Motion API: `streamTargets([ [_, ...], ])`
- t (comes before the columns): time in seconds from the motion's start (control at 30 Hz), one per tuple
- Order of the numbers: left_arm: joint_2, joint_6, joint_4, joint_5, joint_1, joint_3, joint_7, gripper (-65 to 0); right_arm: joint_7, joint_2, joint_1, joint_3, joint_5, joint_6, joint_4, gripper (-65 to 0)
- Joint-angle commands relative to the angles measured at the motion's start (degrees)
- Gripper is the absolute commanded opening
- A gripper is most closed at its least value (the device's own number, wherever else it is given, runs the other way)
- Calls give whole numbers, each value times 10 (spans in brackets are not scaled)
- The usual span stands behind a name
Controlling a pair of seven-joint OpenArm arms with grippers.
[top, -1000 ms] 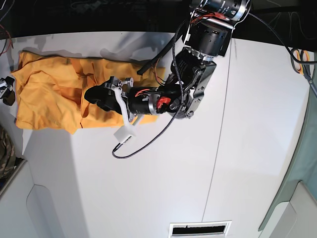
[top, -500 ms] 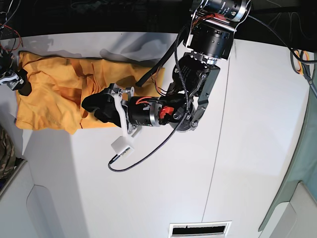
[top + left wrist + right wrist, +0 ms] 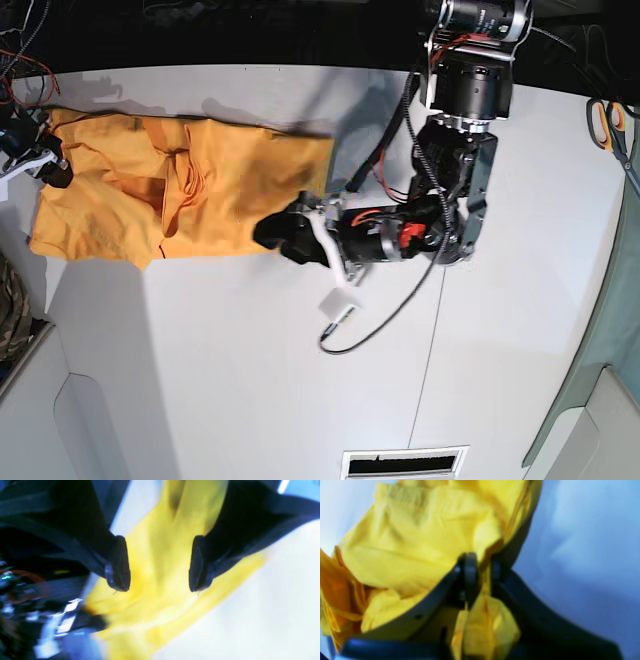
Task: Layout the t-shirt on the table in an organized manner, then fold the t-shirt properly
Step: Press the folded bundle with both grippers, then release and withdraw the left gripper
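Note:
The orange-yellow t-shirt (image 3: 120, 190) lies spread along the far left part of the white table (image 3: 250, 380), wrinkled in the middle. My left gripper (image 3: 272, 232) is at the shirt's lower right corner. In the left wrist view it (image 3: 158, 577) is open, with the yellow cloth (image 3: 160, 555) lying between the two dark fingertips (image 3: 120, 565). My right gripper (image 3: 50, 170) is at the shirt's far left edge. In the right wrist view it (image 3: 480, 580) is shut on a bunched fold of the shirt (image 3: 420, 545).
Orange-handled scissors (image 3: 603, 118) lie at the far right edge. Camouflage fabric (image 3: 10, 310) hangs at the left edge. A small white box on a black cable (image 3: 335, 302) dangles below the left arm. A vent slot (image 3: 405, 462) is at the front. A dark seam (image 3: 438, 310) crosses the table.
My left gripper has slid right across the shirt to its lower right corner, and the right part is now less hidden. My right gripper has come in and closed on the left edge.

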State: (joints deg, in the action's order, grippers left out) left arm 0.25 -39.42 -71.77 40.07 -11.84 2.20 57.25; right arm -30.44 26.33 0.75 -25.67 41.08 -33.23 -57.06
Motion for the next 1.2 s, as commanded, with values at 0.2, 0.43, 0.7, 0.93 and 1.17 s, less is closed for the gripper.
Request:
streamTargets([
  [0.2,-85,-6,-10,27,54,-5,-23,-250,6,13,-43,-2,-4,-2,-16,-650],
  [0.43,-76,-6,-3,23,122,-3,-79,-250,-72,1,-40,-2,19,-2,-147,-650],
  [0.7,-37,-6,22,0,122,-3,-88,-250,-135,-25,-39,54,47,-2,-298,-650],
  [0.93,-39,-6,33,-3,122,-3,-89,-250,-159,-56,-39,261,-42,-2,-360,-650],
  [1.17,-39,-6,33,-3,120,-3,-95,-250,-136,-56,-39,446,-173,10,-359,-334],
])
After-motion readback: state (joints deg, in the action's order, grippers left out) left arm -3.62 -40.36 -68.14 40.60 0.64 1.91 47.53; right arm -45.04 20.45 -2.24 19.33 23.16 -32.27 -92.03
